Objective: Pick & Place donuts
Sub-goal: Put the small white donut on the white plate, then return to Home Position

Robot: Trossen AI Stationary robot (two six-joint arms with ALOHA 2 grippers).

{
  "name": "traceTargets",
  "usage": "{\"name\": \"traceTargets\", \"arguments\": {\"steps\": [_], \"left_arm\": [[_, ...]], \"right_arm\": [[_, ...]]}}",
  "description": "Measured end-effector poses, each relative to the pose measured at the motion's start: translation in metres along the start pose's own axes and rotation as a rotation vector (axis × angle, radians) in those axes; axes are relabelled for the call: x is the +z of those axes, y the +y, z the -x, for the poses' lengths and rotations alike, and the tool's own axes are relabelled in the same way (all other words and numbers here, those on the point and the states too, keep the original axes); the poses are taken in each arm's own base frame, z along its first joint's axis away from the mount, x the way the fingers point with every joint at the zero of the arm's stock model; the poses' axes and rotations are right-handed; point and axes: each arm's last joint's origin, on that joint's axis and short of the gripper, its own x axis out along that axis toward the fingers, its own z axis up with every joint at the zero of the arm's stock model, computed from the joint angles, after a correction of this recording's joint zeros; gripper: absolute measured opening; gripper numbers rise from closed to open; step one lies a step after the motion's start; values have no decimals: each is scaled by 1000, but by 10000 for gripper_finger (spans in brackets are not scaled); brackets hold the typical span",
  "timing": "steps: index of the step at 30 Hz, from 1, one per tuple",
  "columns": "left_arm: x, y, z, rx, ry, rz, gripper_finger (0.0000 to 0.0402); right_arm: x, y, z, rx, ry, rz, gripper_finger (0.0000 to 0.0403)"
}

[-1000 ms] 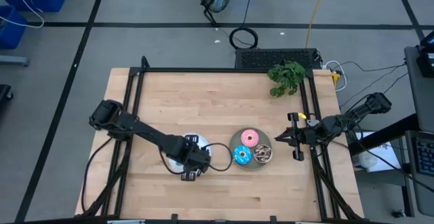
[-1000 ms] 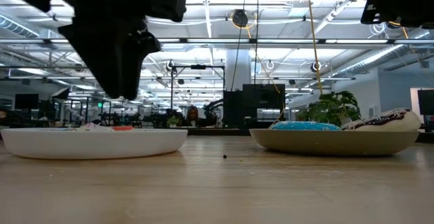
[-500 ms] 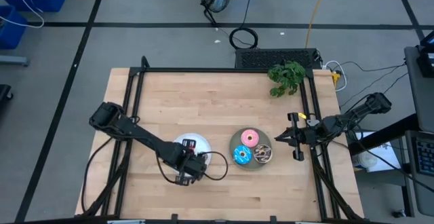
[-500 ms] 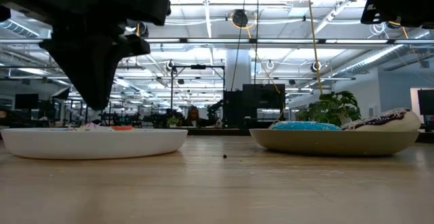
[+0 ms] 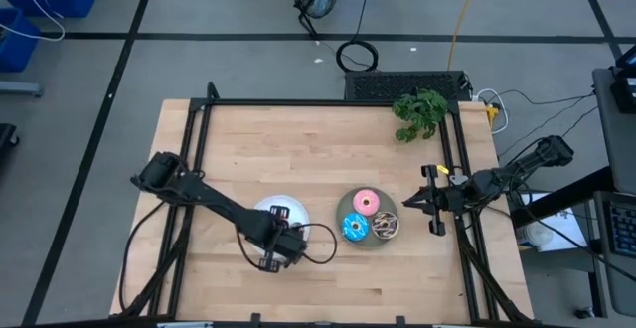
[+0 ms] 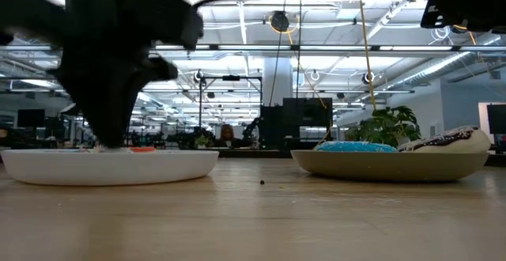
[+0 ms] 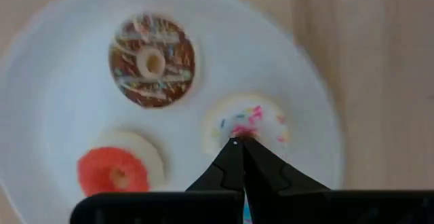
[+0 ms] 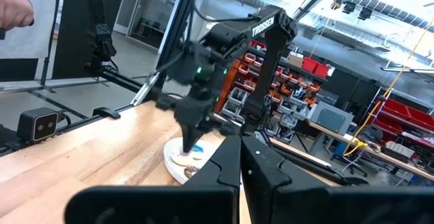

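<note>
- Table [image 5: 328, 149] of pale wood is seen from above, with a white plate [image 5: 291, 209] near the front edge, left of centre, and a grey plate [image 5: 351, 207] just to its right.
- The left gripper [image 5: 277, 249] is held over the near edge of the white plate, pointing down; its jaws are pressed together, and nothing is seen pinched between them.
- In the left wrist view, the closed tips [image 7: 236, 144] are seen over the middle of a whitish donut [image 7: 246, 123] with coloured sprinkles; whether they touch it cannot be told.
- On the same white plate a brown donut [image 7: 152, 61] with pale striping and a red-orange donut [image 7: 112, 171] are seen, apart from each other and from the whitish one.
- On the grey plate three larger donuts are grouped close together: a blue donut [image 5: 355, 228] at the near left, a dark donut [image 5: 385, 226] at the near right, and a pink donut [image 5: 366, 203] at the far side.
- The right gripper [image 5: 408, 204] is held at the right side of the table, just right of the grey plate, with its jaws pressed together and empty.
- A green plant [image 5: 419, 112] is seen at the far right corner of the table.
</note>
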Motion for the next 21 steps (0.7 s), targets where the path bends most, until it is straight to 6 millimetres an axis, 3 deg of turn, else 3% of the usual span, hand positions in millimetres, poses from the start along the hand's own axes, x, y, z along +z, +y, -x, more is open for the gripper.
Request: {"name": "traceTargets", "arguments": {"steps": [6, 10, 21], "left_arm": [[0, 5, -19, 7, 79, -5, 3], [2, 8, -19, 6, 82, -7, 9], [11, 8, 32, 38, -38, -4, 6]], "right_arm": [[0, 0, 0, -1, -2, 1, 0], [0, 0, 0, -1, -1, 2, 0], [0, 0, 0, -1, -1, 6, 0]]}}
